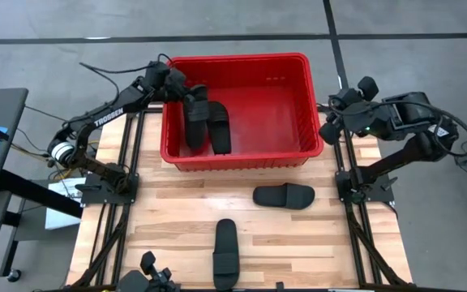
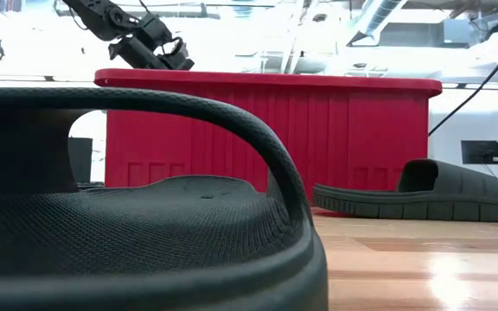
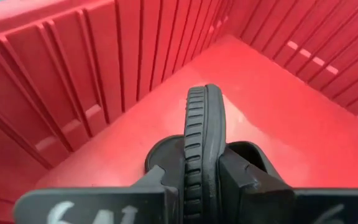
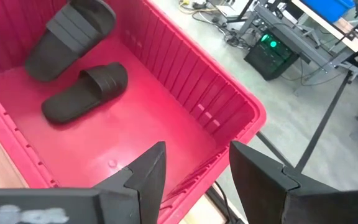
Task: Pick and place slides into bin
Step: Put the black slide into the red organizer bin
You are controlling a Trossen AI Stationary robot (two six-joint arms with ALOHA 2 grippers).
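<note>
- left hand inside the bin, fingers clamped on a slide's edge
- second slide on bin floor
- two slides on the counter
- right hand apart, at the bin's right rim

Two matte black jointed arms flank the table, the left arm lettered "TROSSEN" in white along its link. Black cables trail behind both; a green light glows behind the right gripper, whose dark fingers are angular.

Wooden table, grey floor, cables.
</note>
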